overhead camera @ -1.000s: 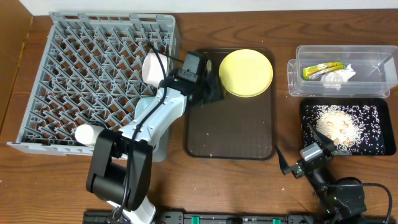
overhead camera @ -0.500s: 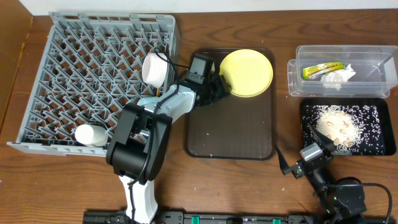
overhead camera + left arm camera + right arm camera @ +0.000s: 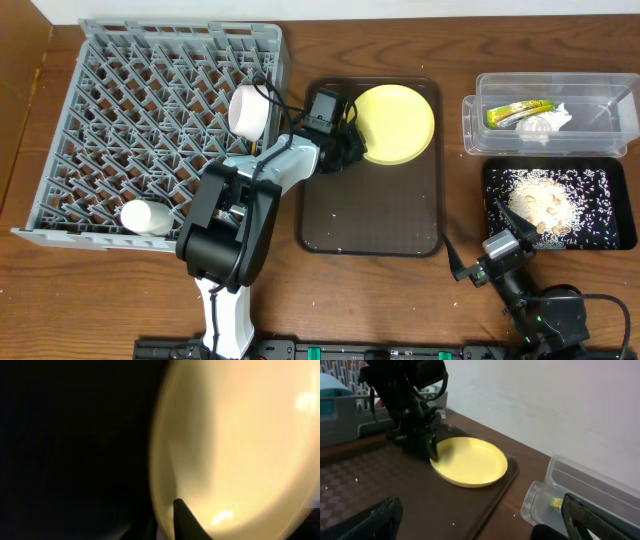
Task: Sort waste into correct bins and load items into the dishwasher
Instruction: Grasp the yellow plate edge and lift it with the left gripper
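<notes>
The round yellow plate (image 3: 402, 120) lies at the back of the dark brown serving tray (image 3: 370, 215). My left gripper (image 3: 346, 150) is shut on its left rim. In the left wrist view the plate (image 3: 240, 445) fills the right half, with its rim pinched between the dark fingers (image 3: 186, 521). The right wrist view shows the plate (image 3: 470, 462) with the left gripper (image 3: 433, 453) on its near-left edge. My right gripper (image 3: 480, 527) stands open and empty, low over the table's front right (image 3: 462, 268). The grey dishwasher rack (image 3: 150, 110) holds a white cup (image 3: 248, 110) and another white piece (image 3: 145, 217).
A clear tub (image 3: 590, 110) at the back right holds the yellow-green wrapper (image 3: 520, 113) and white tissue (image 3: 541, 126). In front of it a black tray (image 3: 600, 225) carries rice-like scraps (image 3: 540, 205). A few crumbs dot the brown tray.
The left arm lowered beside the plate and its jaws closed on the plate's left rim. The plate shifted slightly. The right arm stayed still.
</notes>
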You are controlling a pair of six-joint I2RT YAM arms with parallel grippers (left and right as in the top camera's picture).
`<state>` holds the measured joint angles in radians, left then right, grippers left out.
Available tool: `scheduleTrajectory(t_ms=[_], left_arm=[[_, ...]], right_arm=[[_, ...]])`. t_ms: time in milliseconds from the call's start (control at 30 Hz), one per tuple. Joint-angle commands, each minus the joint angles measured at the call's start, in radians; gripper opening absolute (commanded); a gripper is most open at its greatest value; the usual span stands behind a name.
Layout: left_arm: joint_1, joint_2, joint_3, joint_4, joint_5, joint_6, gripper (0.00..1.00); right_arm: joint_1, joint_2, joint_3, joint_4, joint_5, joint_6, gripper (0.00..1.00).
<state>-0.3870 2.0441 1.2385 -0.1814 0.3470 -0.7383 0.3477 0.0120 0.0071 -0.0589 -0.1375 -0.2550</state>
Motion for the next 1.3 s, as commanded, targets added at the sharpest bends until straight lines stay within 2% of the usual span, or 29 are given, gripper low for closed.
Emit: scheduleTrajectory(t_ms=[0, 133, 200, 233, 267, 400, 500, 600, 667, 900, 1033, 1167, 1267], left_arm=[[0.010, 0.033, -0.009, -0.087, -0.050, 0.000, 0.10], [0.038, 0.012, -0.009, -0.237, -0.048, -0.001, 0.09], [0.051, 0.006, -0.009, -0.246, -0.018, 0.000, 0.23], [0.056, 0.005, -0.009, -0.230, 0.011, 0.000, 0.38], [0.059, 0.006, -0.010, -0.211, 0.042, 0.000, 0.46], [0.059, 0.010, -0.010, -0.173, 0.091, 0.004, 0.49], [0.056, 0.013, -0.026, -0.176, 0.090, 0.011, 0.46], [0.054, 0.019, -0.052, -0.175, 0.090, 0.036, 0.34], [0.051, 0.028, -0.060, -0.176, 0.090, 0.085, 0.27], [0.008, 0.048, -0.061, -0.172, 0.087, 0.358, 0.19], [0.002, 0.048, -0.061, -0.172, 0.087, 0.387, 0.08], [0.014, 0.047, -0.061, -0.169, 0.118, 0.391, 0.08], [0.043, 0.029, -0.060, -0.160, 0.229, 0.409, 0.08]], right_arm=[[-0.013, -0.005, -0.002, -0.003, 0.002, -0.004, 0.99], [-0.013, -0.005, -0.002, -0.003, 0.002, -0.004, 0.99], [-0.013, -0.005, -0.002, -0.003, 0.002, -0.004, 0.99], [-0.013, -0.005, -0.002, -0.003, 0.002, -0.004, 0.99], [-0.013, -0.005, -0.002, -0.003, 0.002, -0.004, 0.99], [-0.013, -0.005, -0.002, -0.003, 0.002, -0.004, 0.99], [-0.013, -0.005, -0.002, -0.003, 0.002, -0.004, 0.99], [-0.013, -0.005, -0.002, -0.003, 0.002, -0.004, 0.99], [-0.013, -0.005, -0.002, -0.003, 0.002, -0.004, 0.99], [-0.013, -0.005, -0.002, -0.003, 0.002, -0.004, 0.99], [-0.013, -0.005, -0.002, -0.004, 0.002, -0.004, 0.99], [-0.013, -0.005, -0.002, -0.003, 0.002, -0.004, 0.99], [-0.013, -0.005, -0.002, -0.003, 0.002, -0.004, 0.99]])
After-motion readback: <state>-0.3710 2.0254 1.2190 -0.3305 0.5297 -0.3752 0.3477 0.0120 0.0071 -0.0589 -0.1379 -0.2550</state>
